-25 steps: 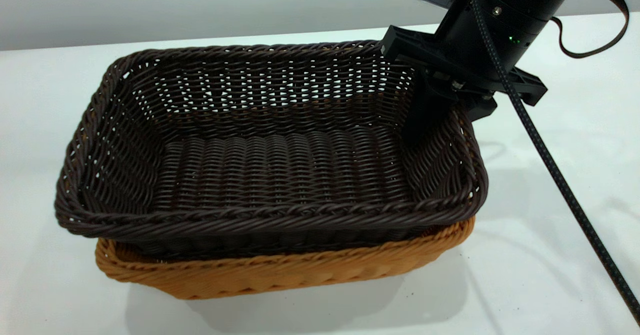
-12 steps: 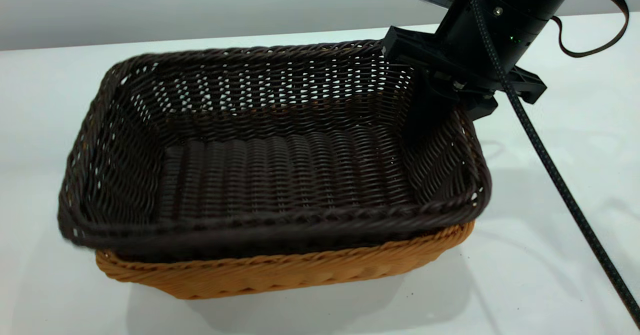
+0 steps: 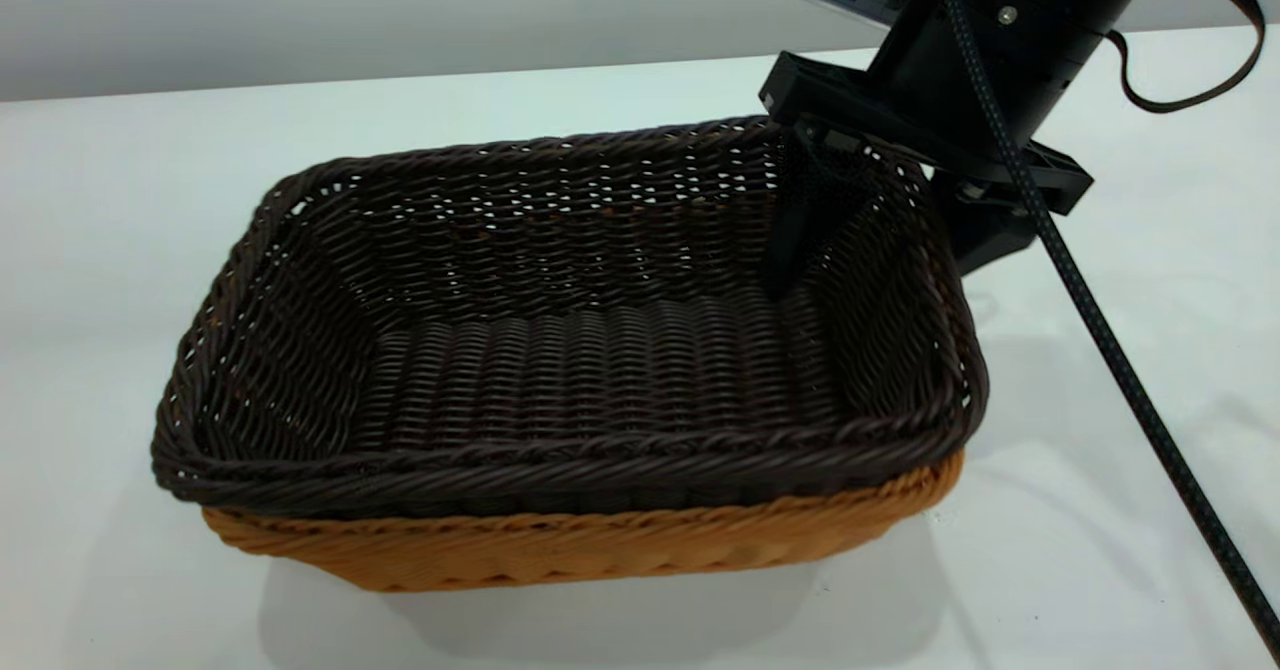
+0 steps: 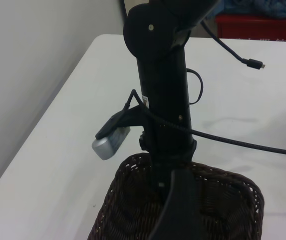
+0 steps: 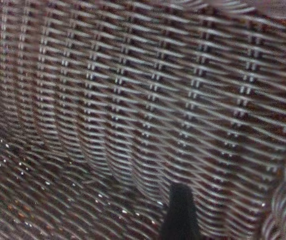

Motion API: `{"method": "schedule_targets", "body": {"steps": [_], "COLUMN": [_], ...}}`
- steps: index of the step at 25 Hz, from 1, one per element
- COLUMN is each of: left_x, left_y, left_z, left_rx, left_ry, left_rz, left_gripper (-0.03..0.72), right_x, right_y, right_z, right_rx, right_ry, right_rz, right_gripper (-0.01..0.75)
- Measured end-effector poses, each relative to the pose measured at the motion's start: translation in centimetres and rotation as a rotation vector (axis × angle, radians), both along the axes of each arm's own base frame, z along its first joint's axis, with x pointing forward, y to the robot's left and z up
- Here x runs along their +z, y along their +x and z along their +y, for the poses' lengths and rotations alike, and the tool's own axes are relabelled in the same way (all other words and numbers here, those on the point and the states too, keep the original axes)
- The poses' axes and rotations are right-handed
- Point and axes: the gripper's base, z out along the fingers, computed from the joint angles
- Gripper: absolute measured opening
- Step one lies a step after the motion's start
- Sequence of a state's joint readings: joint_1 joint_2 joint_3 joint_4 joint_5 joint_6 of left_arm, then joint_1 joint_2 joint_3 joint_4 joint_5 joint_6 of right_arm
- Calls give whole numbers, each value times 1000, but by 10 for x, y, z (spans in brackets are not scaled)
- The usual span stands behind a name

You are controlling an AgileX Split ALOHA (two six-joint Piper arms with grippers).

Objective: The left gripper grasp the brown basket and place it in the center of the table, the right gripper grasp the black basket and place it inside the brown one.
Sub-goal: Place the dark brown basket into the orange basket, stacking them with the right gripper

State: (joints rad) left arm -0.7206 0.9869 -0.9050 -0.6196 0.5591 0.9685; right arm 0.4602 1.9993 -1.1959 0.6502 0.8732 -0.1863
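Two baskets sit nested mid-frame: black basket (image 3: pixel 590 350) inside brown basket (image 3: pixel 600 545); my right gripper (image 3: pixel 880 220), upper right, spreads wide across its side wall, not pinching

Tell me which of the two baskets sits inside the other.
The black basket is the inner one, nested in the brown basket, whose orange-tan wall shows beneath its rim. The right claw straddles its wall.
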Motion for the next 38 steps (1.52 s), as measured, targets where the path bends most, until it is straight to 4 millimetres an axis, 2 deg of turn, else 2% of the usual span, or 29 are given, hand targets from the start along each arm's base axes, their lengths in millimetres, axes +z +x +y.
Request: {"method": "schedule_targets", "body": {"steps": [16,20,26,29,38], "left_x": [-2,-2,-2,-2,-2], "left_y": [-2,-2,-2,-2,-2], "left_z": [0,0,0,0,0], "left_rx": [-19,-19,-19,-19,-19], "left_ry": [20,20,21,22,24], "left_rz": [18,18,18,16,15], "left_gripper": [523,523,523,523,523], "right_x": [1,12,39,45,38], "right_y": [-2,1,16,21,26], "right_z": [-2,-1,6,5,-3], "right_rx": [27,103,127,126,135], "right_ry": [-25,-44,-30,-65,-168], "right_rz": [26,47,15,-13,-68], "right_gripper": [538,541,543,543,543]}}
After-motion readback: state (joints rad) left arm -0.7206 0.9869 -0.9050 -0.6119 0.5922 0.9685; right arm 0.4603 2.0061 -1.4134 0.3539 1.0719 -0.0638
